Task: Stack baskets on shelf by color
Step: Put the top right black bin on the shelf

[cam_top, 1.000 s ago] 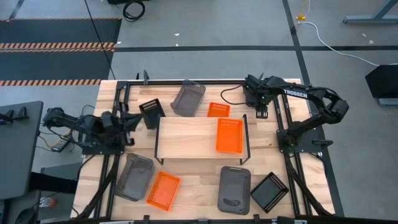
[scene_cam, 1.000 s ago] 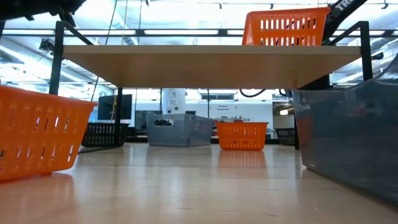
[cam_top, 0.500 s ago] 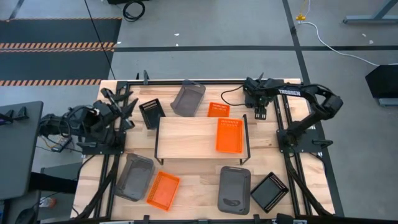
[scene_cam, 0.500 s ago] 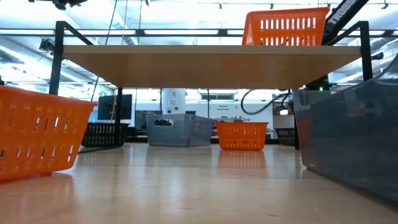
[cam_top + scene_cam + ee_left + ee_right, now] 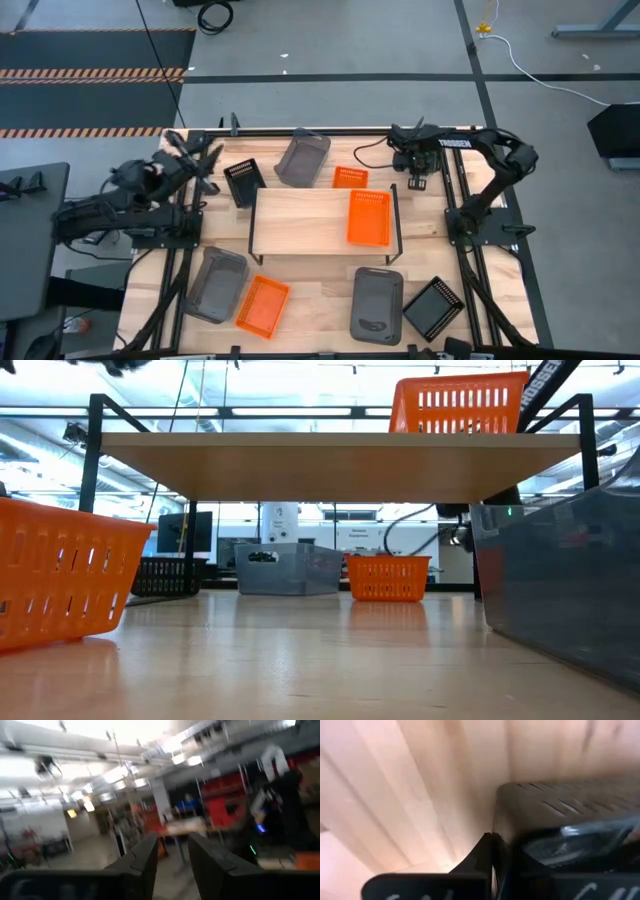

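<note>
One orange basket shelved, eight to go

Near worktop (image 5: 320,290) edge: grey, orange, black baskets. Shelf (image 5: 300,220) holds one orange basket (image 5: 367,217). Right claw (image 5: 418,183) pressed together on a black basket's wall; left claw (image 5: 185,150) apart, aloft. Next grab's probably the far orange one (image 5: 351,177).

Wooden counter (image 5: 320,275) holding a low shelf (image 5: 300,222) mid-way, one orange basket (image 5: 367,217) sitting up top at its right end. Scattered around directly on the counter: grey baskets (image 5: 376,304), black baskets (image 5: 433,308), more orange baskets (image 5: 262,306).

Wooden table top (image 5: 320,275), grey floor (image 5: 330,60), striped mat (image 5: 95,75)
</note>
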Motion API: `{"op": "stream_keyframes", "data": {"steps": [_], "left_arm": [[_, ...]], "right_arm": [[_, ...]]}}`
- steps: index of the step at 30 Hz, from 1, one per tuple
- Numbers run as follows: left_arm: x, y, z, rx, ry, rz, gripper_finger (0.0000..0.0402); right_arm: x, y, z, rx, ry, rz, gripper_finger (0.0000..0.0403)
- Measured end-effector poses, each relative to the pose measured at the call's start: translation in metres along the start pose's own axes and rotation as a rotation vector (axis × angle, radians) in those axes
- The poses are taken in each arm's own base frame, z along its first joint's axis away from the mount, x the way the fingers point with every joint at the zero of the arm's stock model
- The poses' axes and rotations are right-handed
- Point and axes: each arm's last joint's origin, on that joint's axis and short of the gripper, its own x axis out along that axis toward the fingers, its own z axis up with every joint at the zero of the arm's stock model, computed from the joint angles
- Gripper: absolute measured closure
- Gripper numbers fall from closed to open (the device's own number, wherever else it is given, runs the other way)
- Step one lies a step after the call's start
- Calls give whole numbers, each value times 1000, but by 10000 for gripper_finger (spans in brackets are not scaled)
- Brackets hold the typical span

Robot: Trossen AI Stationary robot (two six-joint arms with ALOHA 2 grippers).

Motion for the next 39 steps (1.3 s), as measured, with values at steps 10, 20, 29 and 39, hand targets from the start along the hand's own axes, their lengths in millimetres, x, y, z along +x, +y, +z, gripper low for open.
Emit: {"op": "stream_keyframes", "data": {"steps": [10,20,29,39], "left_arm": [[36,-9,-17,15,133,-49,328],[45,-10,-35,-37,235,-198,330],[42,-7,-31,-158,214,-207,332],[41,-12,-32,-327,236,-338,337]], "right_arm": [[-76,-24,-1,178,-132,-94,393],[-219,-5,-5,231,-455,-72,395],[-306,76,6,151,-832,126,395],[-318,197,42,-2,-960,326,395]]}}
